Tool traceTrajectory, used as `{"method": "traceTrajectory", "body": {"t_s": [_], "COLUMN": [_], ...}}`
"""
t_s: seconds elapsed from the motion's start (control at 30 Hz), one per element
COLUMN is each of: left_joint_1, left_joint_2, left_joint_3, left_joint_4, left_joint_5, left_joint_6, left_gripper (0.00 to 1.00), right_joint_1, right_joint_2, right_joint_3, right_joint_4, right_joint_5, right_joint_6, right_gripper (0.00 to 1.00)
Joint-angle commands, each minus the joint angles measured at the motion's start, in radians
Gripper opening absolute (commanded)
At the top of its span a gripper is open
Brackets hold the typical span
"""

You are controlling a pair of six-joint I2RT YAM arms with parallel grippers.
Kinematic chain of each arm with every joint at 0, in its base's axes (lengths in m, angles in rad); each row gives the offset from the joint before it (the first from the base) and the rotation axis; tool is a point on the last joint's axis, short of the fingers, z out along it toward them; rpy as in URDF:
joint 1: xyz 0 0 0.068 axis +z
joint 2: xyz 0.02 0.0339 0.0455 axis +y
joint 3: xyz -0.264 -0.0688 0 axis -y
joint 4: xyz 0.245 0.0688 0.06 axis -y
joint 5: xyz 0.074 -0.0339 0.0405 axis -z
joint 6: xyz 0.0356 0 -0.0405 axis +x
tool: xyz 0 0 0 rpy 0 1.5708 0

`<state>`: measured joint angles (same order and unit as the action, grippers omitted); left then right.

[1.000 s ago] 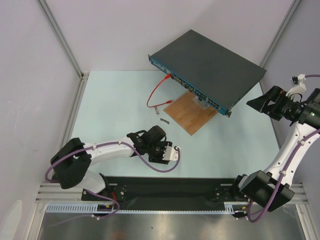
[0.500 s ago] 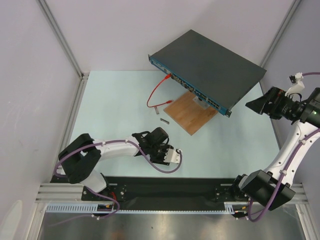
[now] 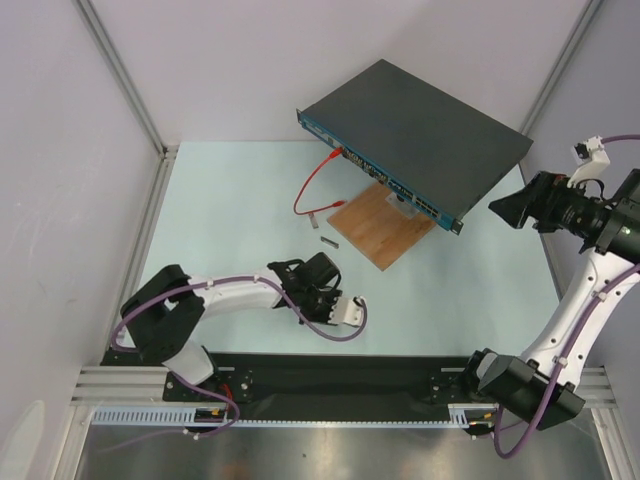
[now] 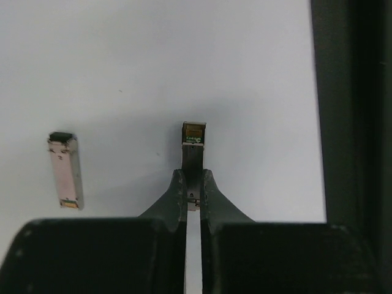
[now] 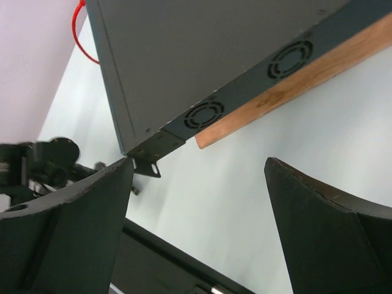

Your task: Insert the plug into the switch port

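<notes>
The plug (image 4: 193, 147), a small metal module with a gold-tipped end, sticks out from between the fingers of my left gripper (image 4: 193, 177), which is shut on it just above the pale table. In the top view that gripper (image 3: 318, 290) hangs low at the front centre and hides the plug. The switch (image 3: 420, 135), a flat dark-grey box with a blue socket face (image 3: 380, 170), stands at the back. My right gripper (image 3: 505, 208) is open beside the switch's right end; its wrist view shows the switch's vented side (image 5: 184, 55) ahead of the spread jaws (image 5: 199, 162).
A second loose module (image 4: 64, 170) lies on the table left of the held one, also seen as the small grey piece (image 3: 330, 241). A red cable (image 3: 308, 190) loops out of the switch's face. A wooden board (image 3: 385, 225) lies under the switch. The black base rail (image 3: 330, 375) runs along the near edge.
My left gripper has shut on the plug while the left arm drew slightly back toward the rail. My right gripper has risen a little and stays wide.
</notes>
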<state>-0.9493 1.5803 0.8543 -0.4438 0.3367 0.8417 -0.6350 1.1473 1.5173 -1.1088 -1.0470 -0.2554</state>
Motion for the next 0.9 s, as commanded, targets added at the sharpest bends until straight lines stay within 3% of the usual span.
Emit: {"method": "traceTrajectory", "body": {"t_s": [0.0, 0.2, 0.43, 0.53, 0.73, 0.87], "left_joint_1": [0.007, 0.020, 0.072, 0.116, 0.156, 0.165], "left_joint_2": [-0.112, -0.264, -0.350, -0.367, -0.371, -0.368], "left_joint_3": [0.092, 0.212, 0.264, 0.243, 0.213, 0.206], "left_joint_4": [-0.142, -0.275, -0.260, -0.191, -0.015, 0.022], "left_joint_5": [0.123, 0.312, 0.504, 0.606, 0.760, 0.782], "left_joint_6": [-0.075, -0.271, -0.533, -0.730, -1.013, -1.067], "left_gripper": [0.00, 0.00, 0.00, 0.01, 0.00, 0.00], "right_joint_1": [0.032, 0.188, 0.365, 0.382, 0.360, 0.362], "right_joint_2": [-0.055, -0.175, -0.337, -0.428, -0.548, -0.450], "right_joint_3": [0.049, 0.023, -0.031, -0.077, -0.140, -0.132], "right_joint_4": [0.050, 0.046, 0.063, 0.018, -0.172, -0.096], "right_joint_5": [-0.015, 0.008, 0.007, -0.111, -0.281, -0.259], "right_joint_6": [-0.054, -0.201, -0.322, -0.408, -0.879, -0.816], "right_gripper": [0.93, 0.88, 0.77, 0.72, 0.73, 0.73]}}
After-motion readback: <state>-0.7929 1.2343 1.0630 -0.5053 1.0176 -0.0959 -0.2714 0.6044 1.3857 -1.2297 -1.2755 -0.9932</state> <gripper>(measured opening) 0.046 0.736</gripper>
